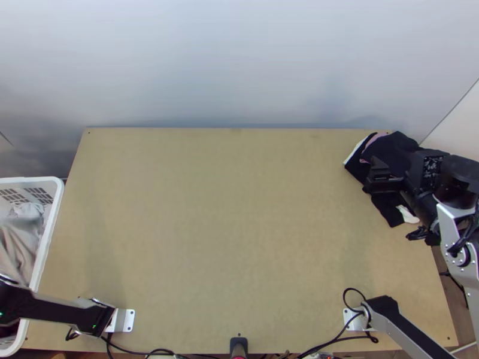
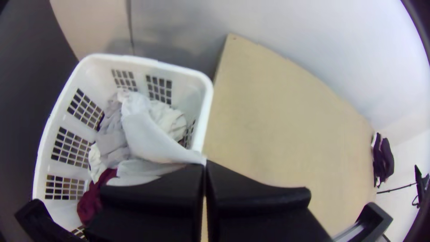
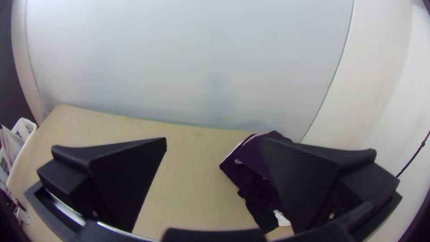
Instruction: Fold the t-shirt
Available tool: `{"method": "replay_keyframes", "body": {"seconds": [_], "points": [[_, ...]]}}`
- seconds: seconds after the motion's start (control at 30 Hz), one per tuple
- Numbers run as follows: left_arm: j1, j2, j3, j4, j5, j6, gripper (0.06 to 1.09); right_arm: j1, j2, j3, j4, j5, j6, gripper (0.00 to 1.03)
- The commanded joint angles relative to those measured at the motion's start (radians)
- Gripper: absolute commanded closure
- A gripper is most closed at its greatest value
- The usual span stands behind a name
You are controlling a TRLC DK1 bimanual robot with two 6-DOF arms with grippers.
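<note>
In the left wrist view a pale cloth (image 2: 150,136) rises from the white basket (image 2: 204,112) in a stretched, bunched fold. My left gripper (image 2: 205,164) is shut on its drawn-up tip; whether this is the t-shirt I cannot tell. The top view has my right gripper (image 1: 382,175) over a dark clothes pile (image 1: 398,143) at the table's back right corner. From its own wrist camera, my right gripper (image 3: 215,148) stands open with nothing held, the dark pile (image 3: 251,175) lying beyond and partly behind one finger.
The white basket (image 1: 55,209) stands against the table's left edge, with grey, white and dark red cloths inside. Bare wooden tabletop (image 1: 227,227) stretches between basket and dark pile. A pale wall (image 1: 239,66) rises behind the table. Cables lie along the near edge.
</note>
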State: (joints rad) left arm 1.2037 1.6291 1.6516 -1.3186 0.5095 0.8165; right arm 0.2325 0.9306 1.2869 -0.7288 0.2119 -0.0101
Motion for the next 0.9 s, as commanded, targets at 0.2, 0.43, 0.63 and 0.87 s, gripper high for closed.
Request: {"method": "replay_keyframes", "body": {"seconds": [0.2,0.43,0.63,0.87], "points": [[-0.573,-0.523,-0.039,-0.094,0.118,-0.165,1.04,-0.051,-0.082,-0.083,-0.017,0.001,0.001,0.04],[-1.19,-0.583,-0.141,0.019,0.112,-0.527,1.04,-0.205,-0.193,-0.219,-0.034,0.001,-0.047,0.04],[-1.532,-0.459,-0.205,0.159,0.017,-0.57,1.04,-0.265,-0.302,-0.284,-0.116,0.001,-0.065,0.04],[-1.794,-0.149,-0.05,0.286,0.004,-0.567,1.04,-0.357,-0.435,-0.232,-0.281,0.006,-0.08,0.04]]}}
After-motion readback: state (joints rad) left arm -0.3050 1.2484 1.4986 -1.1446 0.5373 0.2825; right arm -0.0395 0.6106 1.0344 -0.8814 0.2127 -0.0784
